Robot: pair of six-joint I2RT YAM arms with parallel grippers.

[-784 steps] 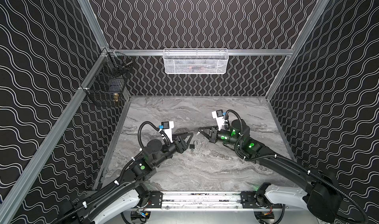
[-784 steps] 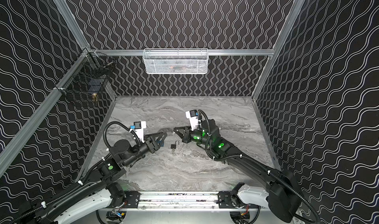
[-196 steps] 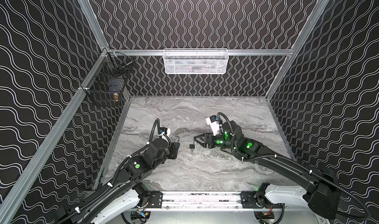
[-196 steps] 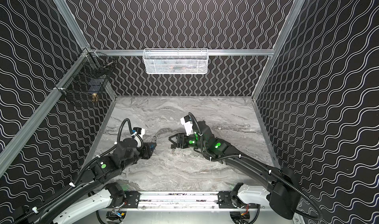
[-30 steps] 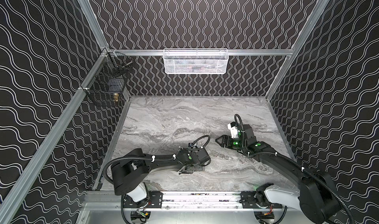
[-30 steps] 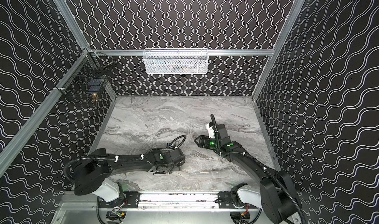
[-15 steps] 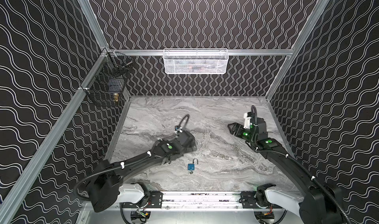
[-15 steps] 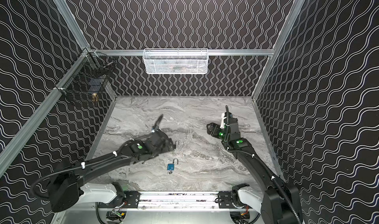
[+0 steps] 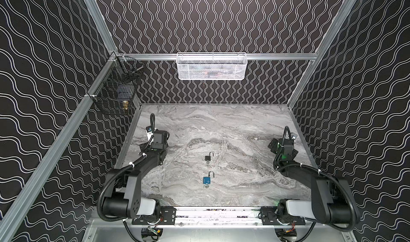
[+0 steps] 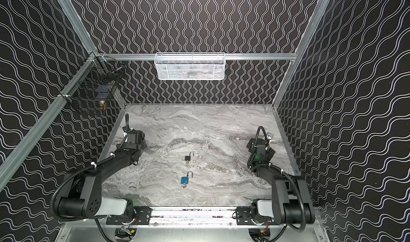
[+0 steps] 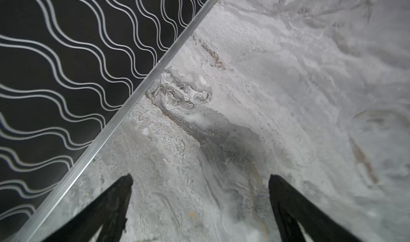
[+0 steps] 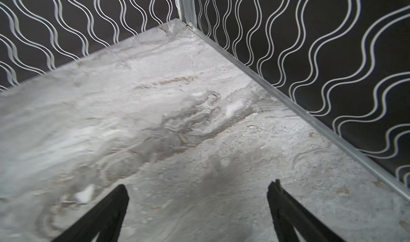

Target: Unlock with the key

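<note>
Two padlocks were seen lying near the middle of the desk point(image 9: 244, 123) in both top views: a black padlock point(image 9: 208, 158) and, closer to the front edge, a blue padlock point(image 9: 206, 180). Each shackle appeared swung open, and a key point(image 9: 206, 186) was seen at the blue padlock's base. The left gripper point(image 11: 199, 181) was held by the left edge and the right gripper point(image 12: 197, 188) by the right edge, both well apart from the padlocks, with fingers spread wide over bare desk.

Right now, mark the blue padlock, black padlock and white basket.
blue padlock point(image 9: 206, 180), in a top view, on its body.
black padlock point(image 9: 208, 158), in a top view, on its body.
white basket point(image 9: 188, 71), in a top view, on its front wall.
</note>
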